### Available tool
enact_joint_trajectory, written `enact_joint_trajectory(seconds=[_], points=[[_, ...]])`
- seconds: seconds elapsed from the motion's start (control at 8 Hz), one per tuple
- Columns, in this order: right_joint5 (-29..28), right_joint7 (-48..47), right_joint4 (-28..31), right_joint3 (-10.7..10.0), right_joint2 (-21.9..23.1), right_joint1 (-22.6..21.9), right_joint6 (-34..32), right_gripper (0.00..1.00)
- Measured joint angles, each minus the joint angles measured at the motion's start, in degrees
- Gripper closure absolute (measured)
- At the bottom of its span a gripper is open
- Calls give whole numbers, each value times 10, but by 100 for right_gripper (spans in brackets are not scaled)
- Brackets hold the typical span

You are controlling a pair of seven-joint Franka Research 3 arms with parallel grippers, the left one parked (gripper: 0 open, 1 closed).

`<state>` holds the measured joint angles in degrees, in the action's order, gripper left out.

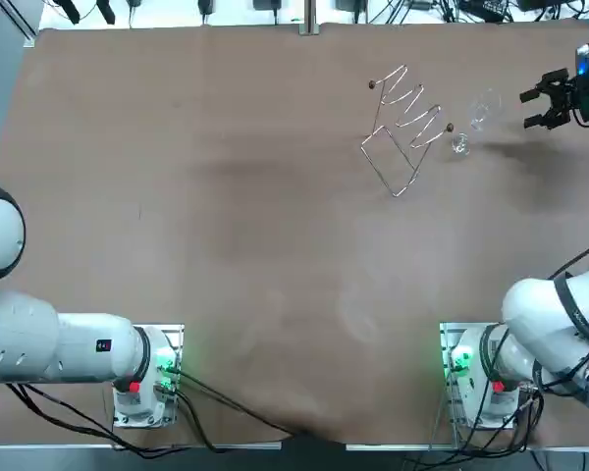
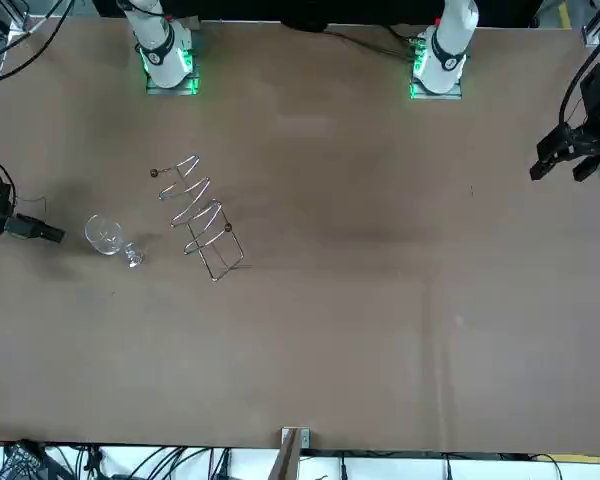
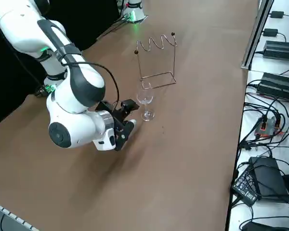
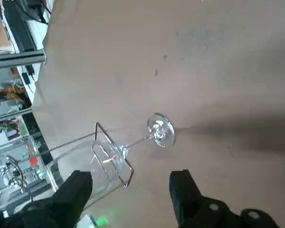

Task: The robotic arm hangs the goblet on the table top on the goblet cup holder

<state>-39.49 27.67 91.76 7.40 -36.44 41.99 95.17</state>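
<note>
On the far right part of the brown table (image 1: 226,245), from left to right: first the wire goblet cup holder (image 1: 402,132), then the glass goblet (image 1: 474,120), then the right gripper (image 1: 538,108). All three nearly on one line across the table.

Holder: standing on its rectangular foot, zigzag rail on top with a small ball at each end. Turned at an angle to the table edges.

Goblet: upright on its foot, just beside the holder on the right, apparently with a thin gap between them. Long axis vertical, stem thin, bowl on top. Not yet hung, not yet grasped.

Gripper: near the goblet but apart from it, low over the table close to the right edge, and pointing left toward the glass. Jaws released and spread wide, nothing between the fingers (image 4: 183,190). Goblet therefore straight ahead of the jaws, on their left side in the scene, with the holder directly behind it.

Probably a level move to the left, closing on the stem or the lower bowl. Some care needed: clear, smooth glass, easy to tip, and little space before the wire.

Surface flat, matt, bare elsewhere. Beyond the far edge, black boxes (image 3: 279,50) and loose cables (image 3: 260,120), well away from the work.
</note>
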Motion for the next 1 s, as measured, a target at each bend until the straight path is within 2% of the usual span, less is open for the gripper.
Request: enact_joint_trajectory(seconds=[0.25, 0.75, 1.0], points=[[0, 74, 0, 0, -1, 3, -4, 0], [6, 299, 0, 0, -7, 4, -3, 0], [8, 396, 0, 0, -11, 4, 19, 0]])
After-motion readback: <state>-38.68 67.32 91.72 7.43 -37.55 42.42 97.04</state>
